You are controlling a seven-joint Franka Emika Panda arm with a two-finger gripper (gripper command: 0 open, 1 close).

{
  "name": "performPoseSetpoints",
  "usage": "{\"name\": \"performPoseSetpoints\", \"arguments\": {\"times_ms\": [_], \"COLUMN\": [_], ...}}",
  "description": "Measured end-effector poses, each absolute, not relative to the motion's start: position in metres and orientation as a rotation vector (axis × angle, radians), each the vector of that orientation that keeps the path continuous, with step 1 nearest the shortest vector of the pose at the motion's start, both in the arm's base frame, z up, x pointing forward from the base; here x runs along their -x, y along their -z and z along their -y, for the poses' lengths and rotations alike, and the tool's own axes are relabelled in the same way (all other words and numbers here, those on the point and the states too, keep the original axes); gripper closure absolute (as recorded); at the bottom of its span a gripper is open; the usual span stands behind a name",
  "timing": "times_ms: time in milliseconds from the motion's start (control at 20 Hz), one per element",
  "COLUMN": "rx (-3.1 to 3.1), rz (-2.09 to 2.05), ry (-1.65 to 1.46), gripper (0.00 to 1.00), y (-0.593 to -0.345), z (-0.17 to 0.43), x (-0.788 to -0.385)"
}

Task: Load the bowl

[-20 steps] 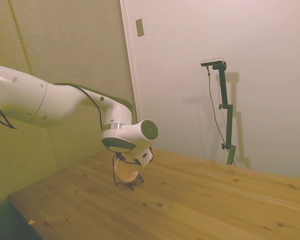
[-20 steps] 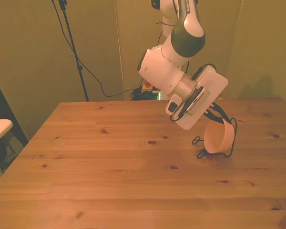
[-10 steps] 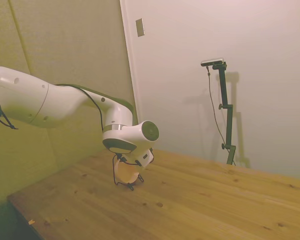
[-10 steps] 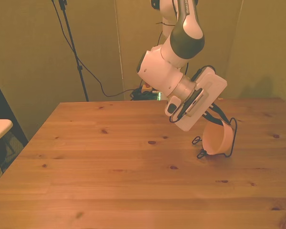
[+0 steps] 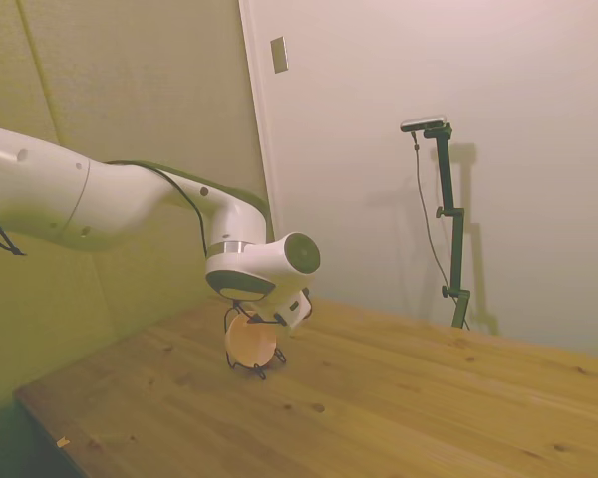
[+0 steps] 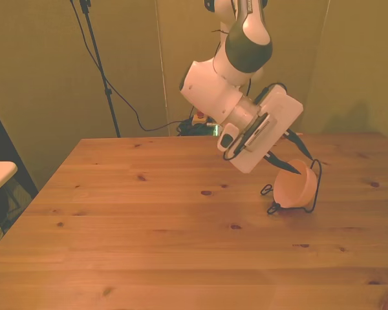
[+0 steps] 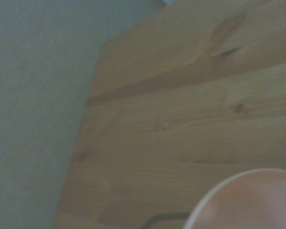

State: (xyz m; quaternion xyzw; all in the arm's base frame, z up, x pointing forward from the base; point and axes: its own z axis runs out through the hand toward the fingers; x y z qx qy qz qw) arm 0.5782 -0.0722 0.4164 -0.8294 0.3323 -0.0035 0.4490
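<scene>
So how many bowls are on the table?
1. The pink bowl stands tilted in the black wire rack toward the front view's right side of the table, just below the gripper. No other bowl shows.

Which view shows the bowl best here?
The front view: the bowl sits tilted in the wire rack, mostly unobstructed. The side view shows its round face, partly under the arm. The wrist view catches only a blurred edge.

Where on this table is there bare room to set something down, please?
Nearly all of the table is bare: the whole half on the front view's left, and the near strip. Only the spot on the front view's right is crowded, where the bowl sits in the wire rack beneath the gripper.
</scene>
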Motion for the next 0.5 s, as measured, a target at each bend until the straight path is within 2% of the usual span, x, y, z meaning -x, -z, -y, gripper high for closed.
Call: {"name": "performPoseSetpoints", "arguments": {"times_ms": [250,500], "rx": [2.153,2.254], "rz": [-0.919,-1.028], "ry": [0.076,0.096], "gripper": [0.0,0.0], "y": [-0.448,-0.441], "z": [0.104,0.124], "x": [-0.557,-0.525]}}
